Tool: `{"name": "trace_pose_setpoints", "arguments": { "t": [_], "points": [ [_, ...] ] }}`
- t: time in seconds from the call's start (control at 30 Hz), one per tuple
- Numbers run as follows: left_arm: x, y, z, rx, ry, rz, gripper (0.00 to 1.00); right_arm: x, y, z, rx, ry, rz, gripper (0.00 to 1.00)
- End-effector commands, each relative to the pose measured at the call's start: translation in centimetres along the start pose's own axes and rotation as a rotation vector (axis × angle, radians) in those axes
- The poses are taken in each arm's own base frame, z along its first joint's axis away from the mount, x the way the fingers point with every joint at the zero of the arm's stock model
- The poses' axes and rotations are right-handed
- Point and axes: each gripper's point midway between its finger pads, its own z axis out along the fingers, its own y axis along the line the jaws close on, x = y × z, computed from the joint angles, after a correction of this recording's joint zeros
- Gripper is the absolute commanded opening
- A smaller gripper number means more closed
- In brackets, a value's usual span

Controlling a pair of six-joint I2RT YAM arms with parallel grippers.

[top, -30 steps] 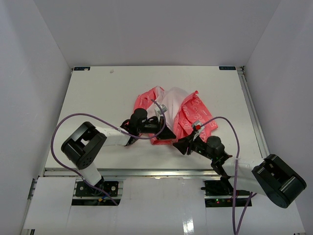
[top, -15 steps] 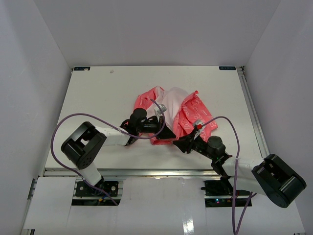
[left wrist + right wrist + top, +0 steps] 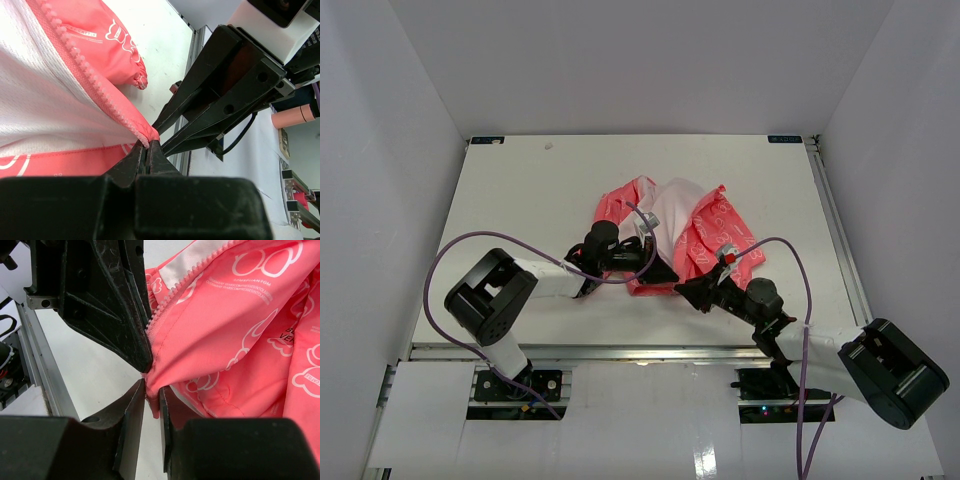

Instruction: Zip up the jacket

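From above, the jacket (image 3: 675, 232) lies crumpled a little right of the middle of the bench (image 3: 540, 190), coral-pink with white scribbled print and its white lining showing between the two front panels. Both arms reach in low from the near edge. The left hand (image 3: 658, 270) and the right hand (image 3: 690, 292) meet tip to tip at the jacket's near hem, just beside each other.

In the left wrist view, the left hand (image 3: 148, 149) has its black fingers pressed together on the very corner of the hem, where the line of pink zipper teeth (image 3: 95, 85) ends. The jacket (image 3: 60, 100) spreads away from the tips as thin pink shell over white mesh. The right hand (image 3: 225, 95) points in from the opposite side, its wedge-shaped tip at the same corner.

In the right wrist view, the right hand (image 3: 151, 402) stands with its fingers only narrowly apart, and a fold of the jacket (image 3: 235, 330) fills the slot between them, so it pinches the hem. The left hand (image 3: 105, 295) touches the fabric just above.
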Motion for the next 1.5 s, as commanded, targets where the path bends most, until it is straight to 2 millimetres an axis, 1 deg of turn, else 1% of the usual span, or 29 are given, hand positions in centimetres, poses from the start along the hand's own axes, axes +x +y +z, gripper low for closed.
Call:
{"name": "trace_pose_setpoints", "arguments": {
  "t": [0.0, 0.07, 0.2, 0.23, 0.4, 0.6, 0.63, 0.67, 0.73, 0.77, 0.83, 0.97, 1.3, 1.47],
  "points": [
    [-1.4, -1.7, -0.8, 0.047, -0.033, 0.045, 0.0, -0.8, 0.2, 0.2, -0.017, -0.022, -0.029, 0.24],
    [-1.4, -1.7, -0.8, 0.047, -0.035, 0.044, 0.0, -0.2, 0.0, 0.4, -0.013, 0.01, -0.022, 0.26],
    [-1.4, -1.7, -0.8, 0.05, -0.034, 0.041, 0.0, 0.1, -0.1, 0.7, -0.011, 0.026, -0.017, 0.27],
    [-1.4, -1.8, -0.8, 0.052, -0.033, 0.039, 0.0, 0.1, -0.1, 0.7, -0.01, 0.028, -0.016, 0.26],
    [-1.3, -1.7, -0.8, 0.054, -0.029, 0.037, 0.0, 0.0, -0.3, 0.7, 0.001, 0.021, -0.014, 0.14],
    [-1.3, -1.7, -0.8, 0.054, -0.023, 0.032, 0.0, -0.5, 0.1, 0.7, -0.017, 0.004, -0.023, 0.08],
    [-1.3, -1.7, -0.7, 0.056, -0.023, 0.032, 0.0, -0.6, 0.2, 0.7, -0.021, 0.0, -0.024, 0.08],
    [-1.3, -1.8, -0.7, 0.058, -0.022, 0.033, 0.0, -0.8, 0.1, 0.7, -0.017, -0.006, -0.024, 0.11],
    [-1.3, -1.8, -0.8, 0.062, -0.023, 0.033, 0.0, -1.0, 0.0, 0.6, -0.005, -0.017, -0.024, 0.22],
    [-1.3, -1.9, -0.8, 0.064, -0.021, 0.032, 0.0, -1.1, -0.1, 0.6, -0.001, -0.022, -0.027, 0.25],
    [-1.2, -1.9, -0.7, 0.067, -0.017, 0.028, 0.0, -1.3, -0.1, 0.5, 0.004, -0.03, -0.036, 0.29],
    [-1.1, -1.9, -0.7, 0.071, -0.013, 0.022, 0.0, -1.7, -0.3, 0.5, 0.014, -0.04, -0.045, 0.29],
    [-1.1, -1.8, -0.6, 0.072, -0.009, 0.016, 0.0, -1.6, -0.2, 1.2, 0.001, -0.03, -0.044, 0.26],
    [-1.0, -1.7, -0.6, 0.073, -0.007, 0.013, 0.0, -2.3, -0.1, 1.3, -0.003, -0.05, -0.048, 0.26]
  ]
}}
